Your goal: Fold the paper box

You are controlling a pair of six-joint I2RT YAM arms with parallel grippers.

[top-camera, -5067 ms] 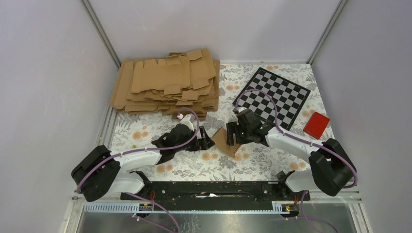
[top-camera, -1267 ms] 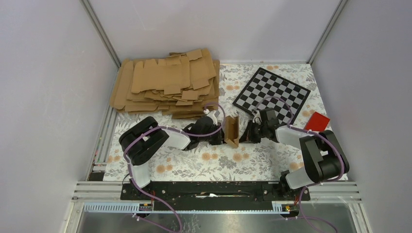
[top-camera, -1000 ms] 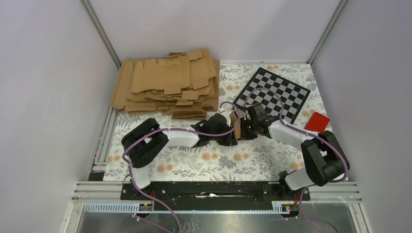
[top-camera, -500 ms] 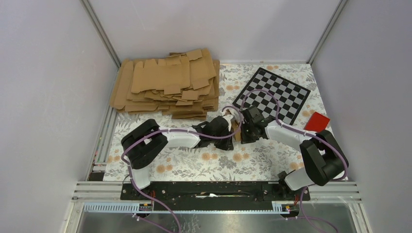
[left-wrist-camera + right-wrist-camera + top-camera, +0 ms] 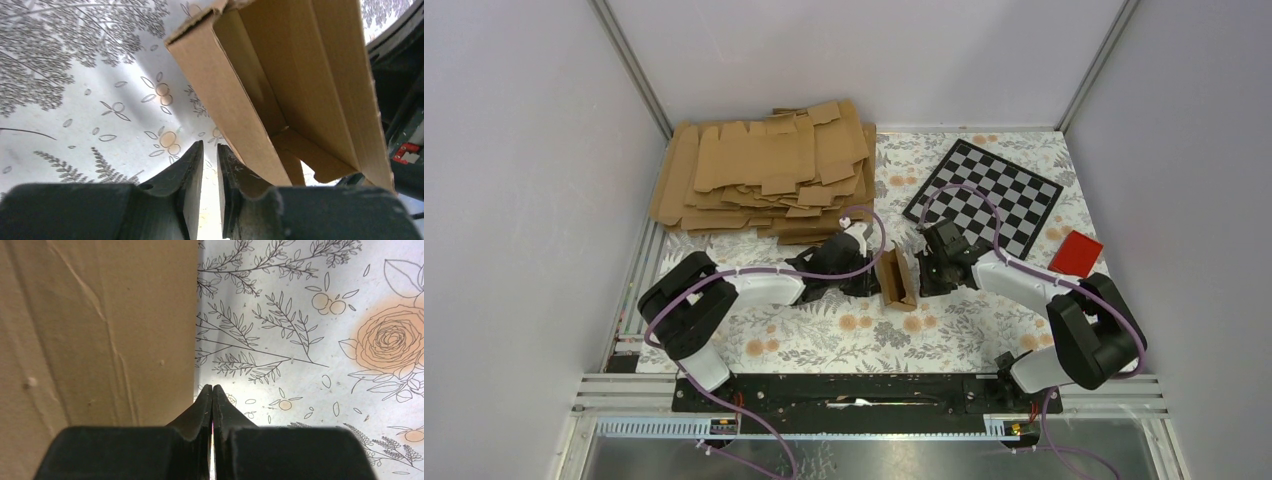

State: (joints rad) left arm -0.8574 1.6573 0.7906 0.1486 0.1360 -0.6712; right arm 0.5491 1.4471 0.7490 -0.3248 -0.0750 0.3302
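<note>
Just beside the left claw (image 5: 210, 150) sits the paper box (image 5: 300, 70).

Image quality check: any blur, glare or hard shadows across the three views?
Top external: even diffuse light, sharp, soft shadows only, no glare. Left wrist: paper box crisp, left gripper dark and soft at the bottom edge, faint shadow on the cloth beside the box. Right wrist: cloth print sharp, box wall fills the left half, slightly soft; right gripper a near-black silhouette.
</note>
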